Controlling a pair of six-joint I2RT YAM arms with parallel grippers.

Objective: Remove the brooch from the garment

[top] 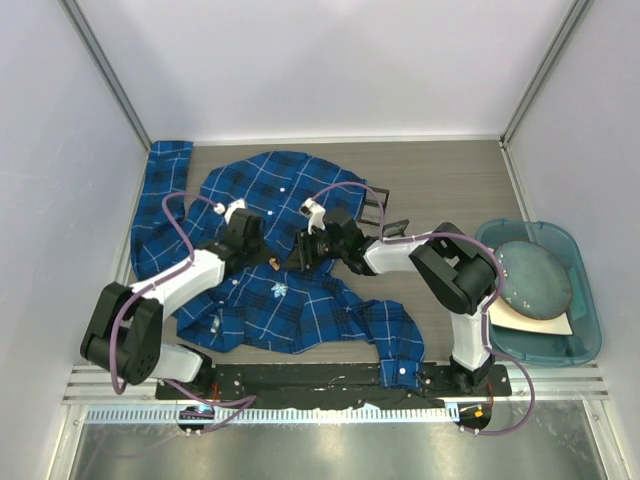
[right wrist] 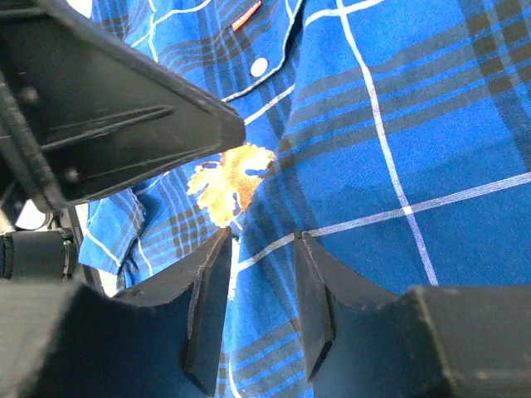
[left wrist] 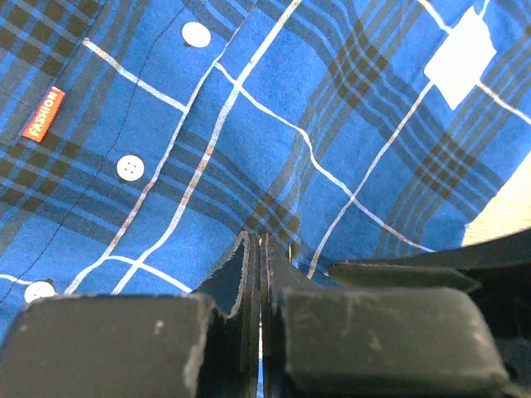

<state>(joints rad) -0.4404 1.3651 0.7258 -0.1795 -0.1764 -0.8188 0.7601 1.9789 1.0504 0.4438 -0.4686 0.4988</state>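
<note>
My right gripper (right wrist: 260,242) is released, jaws parted. The gold leaf brooch (right wrist: 230,181) lies just beyond its fingertips at 11 o'clock, on the plaid shirt (right wrist: 398,124), with its long axis running from 1 to 7 o'clock. My left gripper (left wrist: 255,245) is clenched, apparently pinching a fold of shirt just beside the brooch. I judge the right gripper better placed, needing only a shift toward 11 o'clock to straddle the leaf.

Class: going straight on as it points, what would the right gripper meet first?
The right gripper would likely meet the blue plaid shirt fabric first; the golden leaf-shaped brooch lies just beyond, slightly aside. Depth unclear.
</note>
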